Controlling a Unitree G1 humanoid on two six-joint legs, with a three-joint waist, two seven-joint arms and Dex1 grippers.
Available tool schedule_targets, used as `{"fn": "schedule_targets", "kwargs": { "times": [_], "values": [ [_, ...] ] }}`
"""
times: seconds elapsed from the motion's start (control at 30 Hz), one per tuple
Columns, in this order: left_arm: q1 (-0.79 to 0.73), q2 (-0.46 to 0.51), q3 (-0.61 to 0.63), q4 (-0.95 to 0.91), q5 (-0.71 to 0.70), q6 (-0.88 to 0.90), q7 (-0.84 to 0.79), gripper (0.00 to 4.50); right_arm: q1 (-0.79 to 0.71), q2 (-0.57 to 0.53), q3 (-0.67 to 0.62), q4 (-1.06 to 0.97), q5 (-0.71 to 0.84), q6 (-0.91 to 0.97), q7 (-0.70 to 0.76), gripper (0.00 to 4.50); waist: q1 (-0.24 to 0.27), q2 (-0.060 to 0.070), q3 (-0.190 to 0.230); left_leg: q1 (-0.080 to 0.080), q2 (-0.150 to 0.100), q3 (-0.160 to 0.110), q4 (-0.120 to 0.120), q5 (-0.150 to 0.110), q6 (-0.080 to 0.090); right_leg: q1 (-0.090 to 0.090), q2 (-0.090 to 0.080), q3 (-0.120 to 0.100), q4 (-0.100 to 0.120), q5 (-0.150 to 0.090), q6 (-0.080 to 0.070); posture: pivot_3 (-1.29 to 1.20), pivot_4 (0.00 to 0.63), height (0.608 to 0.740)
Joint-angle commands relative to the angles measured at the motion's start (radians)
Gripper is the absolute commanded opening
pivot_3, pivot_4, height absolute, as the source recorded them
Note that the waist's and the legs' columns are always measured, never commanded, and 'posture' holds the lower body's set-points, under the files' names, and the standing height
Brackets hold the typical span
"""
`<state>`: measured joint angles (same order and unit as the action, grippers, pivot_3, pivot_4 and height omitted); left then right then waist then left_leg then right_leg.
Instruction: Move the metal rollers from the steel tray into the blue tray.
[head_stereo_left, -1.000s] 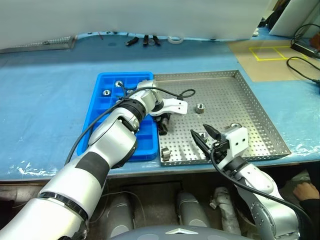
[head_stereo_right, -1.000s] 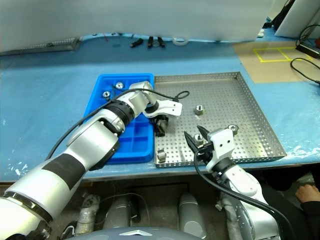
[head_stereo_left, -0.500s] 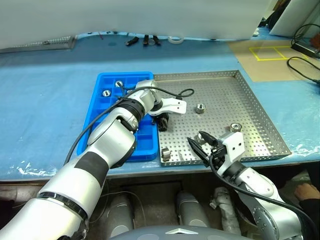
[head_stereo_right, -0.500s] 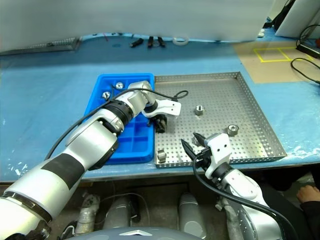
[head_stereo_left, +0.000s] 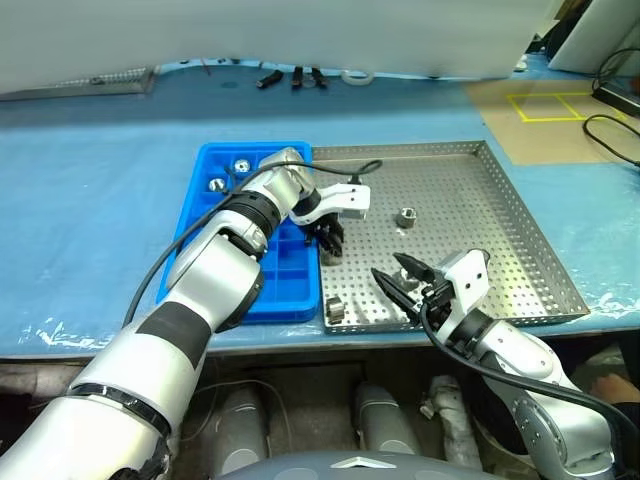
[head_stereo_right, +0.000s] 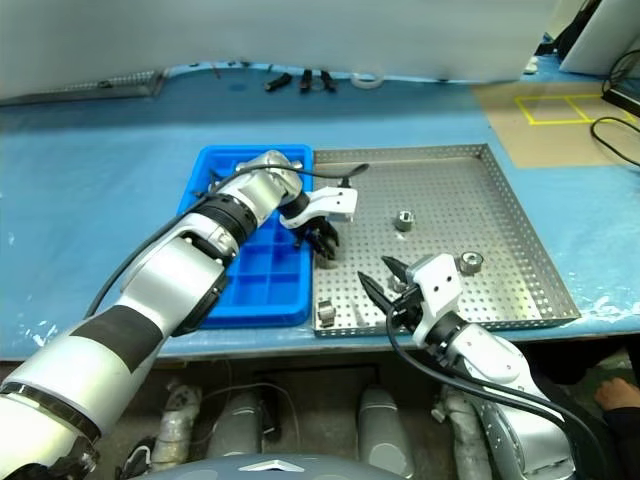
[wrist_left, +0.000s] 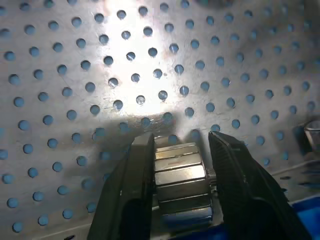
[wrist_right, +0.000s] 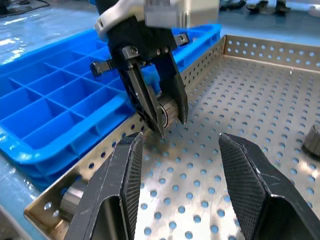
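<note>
My left gripper (head_stereo_left: 330, 240) is shut on one of the metal rollers (wrist_left: 180, 180), a ribbed silvery cylinder held just above the steel tray's (head_stereo_left: 450, 190) perforated floor, near the rim that borders the blue tray (head_stereo_left: 290, 270). The right wrist view shows this held roller (wrist_right: 167, 111) between the left fingers. My right gripper (head_stereo_left: 395, 280) hovers open and empty over the steel tray's front part. Loose rollers lie in the steel tray at mid-floor (head_stereo_left: 406, 215), at the front left corner (head_stereo_left: 333, 308) and behind my right hand (head_stereo_right: 468, 263). Two rollers (head_stereo_left: 241, 166) (head_stereo_left: 217, 184) sit in the blue tray's far compartments.
Both trays lie side by side on a pale blue table sheet (head_stereo_left: 90, 220). Black tools (head_stereo_left: 290, 77) and a white ring (head_stereo_left: 355, 75) lie at the table's far edge. A brown board with yellow tape (head_stereo_left: 545, 105) and cables (head_stereo_left: 610, 125) are at the far right.
The left gripper has shut on the roller it stood around and has lifted it a little off the steel tray floor. The right gripper stays open in about the same spot.
</note>
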<state>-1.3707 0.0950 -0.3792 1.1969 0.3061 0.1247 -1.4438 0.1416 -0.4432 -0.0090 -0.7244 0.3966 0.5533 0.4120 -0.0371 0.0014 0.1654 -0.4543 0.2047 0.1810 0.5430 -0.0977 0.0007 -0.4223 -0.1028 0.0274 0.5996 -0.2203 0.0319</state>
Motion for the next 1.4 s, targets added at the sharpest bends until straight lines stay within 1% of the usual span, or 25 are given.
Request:
{"fn": "schedule_targets", "kwargs": {
  "times": [0.03,0.2,0.27,0.37,0.5,0.57,0.67,0.77,0.87,0.97,1.07,1.23,1.4],
  "values": [
    [-0.026,0.031,0.056,-0.086,-0.063,0.045,-0.031,1.32,-0.051,-0.016,-0.018,-0.051,0.039,0.024,0.013,2.47,0.013,0.0,0.0,0.0,0.0,0.0,0.0,0.0,0.0,0.0,0.0,0.0,0.0,0.0,0.0,-0.36,0.15,0.74],
    [0.032,0.11,0.111,-0.255,-0.14,0.134,-0.054,1.32,-0.183,-0.039,-0.033,-0.019,0.091,0.074,0.039,2.47,0.038,0.0,0.0,0.001,0.0,0.001,0.0,0.0,0.0,0.0,-0.001,0.0,0.001,0.0,0.0,-0.3,0.15,0.74],
    [0.068,0.14,0.143,-0.369,-0.195,0.18,-0.073,1.32,-0.224,-0.048,-0.036,-0.009,0.108,0.092,0.047,2.47,0.053,0.001,0.0,0.001,0.0,0.001,0.0,0.0,0.0,0.001,-0.002,0.0,0.001,0.0,0.0,-0.27,0.15,0.74],
    [0.15,0.203,0.21,-0.594,-0.293,0.281,-0.078,1.32,-0.29,-0.059,-0.021,0.012,0.12,0.108,0.069,2.47,0.064,0.001,0.001,0.001,0.001,0.002,-0.001,0.0,0.0,0.0,-0.002,0.0,0.003,0.0,-0.001,-0.22,0.15,0.74],
    [0.249,0.265,0.28,-0.792,-0.357,0.393,0.038,1.32,-0.381,-0.058,0.003,0.055,0.134,0.117,0.102,2.47,0.085,0.001,0.001,0.002,0.001,0.002,-0.001,0.001,-0.001,0.0,-0.001,-0.002,0.005,-0.001,-0.003,-0.13,0.15,0.74],
    [0.311,0.3,0.298,-0.876,-0.365,0.411,0.096,1.32,-0.422,-0.06,0.018,0.087,0.129,0.107,0.125,2.47,0.091,0.001,0.001,0.003,0.001,0.002,-0.001,0.001,-0.002,0.0,-0.001,-0.002,0.006,-0.002,-0.003,-0.08,0.15,0.74],
    [0.417,0.332,0.366,-0.978,-0.38,0.45,0.242,1.32,-0.504,-0.046,0.041,0.161,0.121,0.087,0.159,2.47,0.102,0.001,0.001,0.003,0.001,0.001,-0.001,0.002,-0.002,0.001,-0.001,-0.002,0.007,-0.002,-0.003,-0.01,0.15,0.74],
    [0.491,0.336,0.395,-1.009,-0.363,0.442,0.393,1.32,-0.553,-0.039,0.053,0.223,0.115,0.061,0.195,2.47,0.122,0.001,0.001,0.002,0.001,0.0,-0.001,0.002,-0.003,0.001,-0.001,-0.004,0.007,-0.002,-0.003,0.05,0.15,0.74],
    [0.586,0.34,0.445,-1.03,-0.366,0.457,0.53,1.32,-0.601,-0.03,0.091,0.291,0.103,0.032,0.246,2.47,0.142,0.001,0.001,0.001,0.001,-0.002,-0.001,0.003,-0.004,0.0,-0.001,-0.006,0.007,-0.002,-0.003,0.11,0.15,0.74],
    [0.626,0.339,0.452,-1.031,-0.372,0.462,0.606,1.32,-0.615,-0.03,0.098,0.322,0.1,0.012,0.277,2.47,0.158,0.001,0.001,-0.001,0.001,-0.003,-0.001,0.003,-0.004,0.0,-0.001,-0.007,0.007,-0.002,-0.003,0.13,0.15,0.74],
    [0.687,0.31,0.453,-1.031,-0.374,0.445,0.693,1.32,-0.623,-0.034,0.099,0.352,0.088,-0.01,0.304,2.47,0.177,0.001,0.001,-0.003,0.001,-0.004,-0.001,0.003,-0.005,0.0,-0.001,-0.01,0.007,-0.002,-0.003,0.15,0.15,0.74],
    [0.699,0.277,0.439,-1.019,-0.398,0.451,0.747,1.32,-0.619,-0.049,0.095,0.363,0.08,-0.014,0.328,2.47,0.195,0.001,0.001,-0.004,0.001,-0.005,0.0,0.003,-0.005,0.0,-0.002,-0.011,0.008,-0.002,-0.003,0.15,0.15,0.74],
    [0.718,0.283,0.407,-1.022,-0.405,0.458,0.748,1.32,-0.611,-0.052,0.094,0.358,0.068,-0.012,0.331,2.47,0.19,0.001,0.001,-0.003,0.001,-0.005,0.0,0.004,-0.006,0.0,-0.002,-0.011,0.009,-0.002,-0.003,0.14,0.15,0.74]
  ]
}}
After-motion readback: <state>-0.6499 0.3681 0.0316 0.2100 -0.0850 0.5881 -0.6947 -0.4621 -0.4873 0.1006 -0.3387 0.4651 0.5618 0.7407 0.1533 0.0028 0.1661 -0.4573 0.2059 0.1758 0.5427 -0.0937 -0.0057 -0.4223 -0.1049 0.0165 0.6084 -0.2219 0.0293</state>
